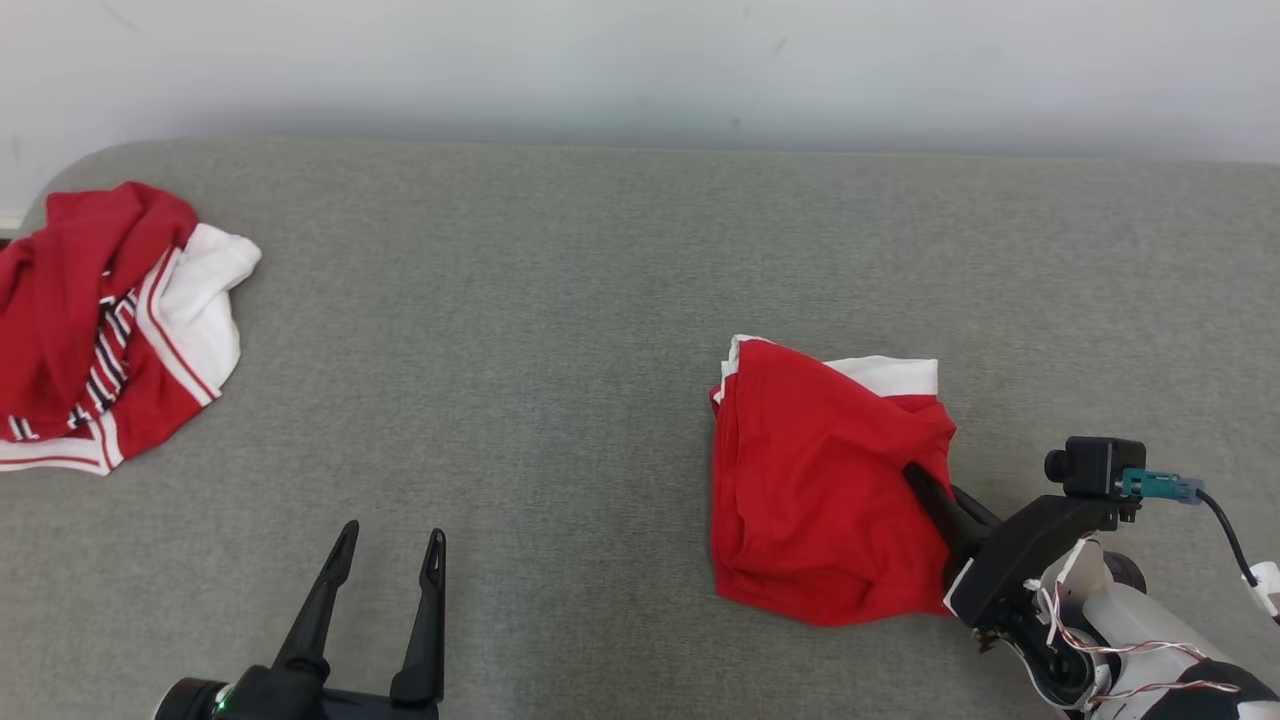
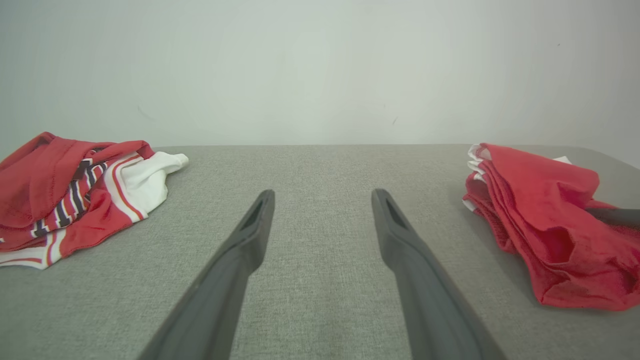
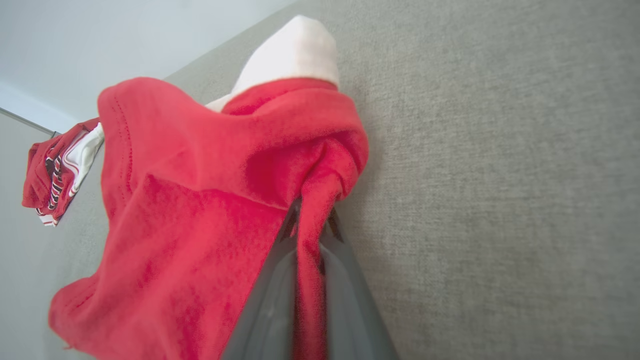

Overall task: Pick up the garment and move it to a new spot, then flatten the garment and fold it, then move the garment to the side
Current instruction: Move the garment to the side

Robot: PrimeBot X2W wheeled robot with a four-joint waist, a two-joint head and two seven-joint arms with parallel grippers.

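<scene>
A red garment (image 1: 815,490) with white trim lies bunched at the right of the grey surface (image 1: 560,330); the left wrist view has the garment (image 2: 545,225) at its right edge. My right gripper (image 1: 915,478) reaches into its right side from the lower right, shut on a pinched fold of the red cloth. In the right wrist view the garment (image 3: 200,210) hangs over my right gripper (image 3: 311,212), a strip of cloth clamped between the two dark fingers. My left gripper (image 1: 392,545) stands open at the lower left, and the left gripper (image 2: 322,197) holds nothing.
A second crumpled garment (image 1: 100,320), red and white with dark stripes, lies at the far left edge of the surface. A pale wall (image 1: 640,60) runs behind the surface. Bare grey cloth lies between the two garments.
</scene>
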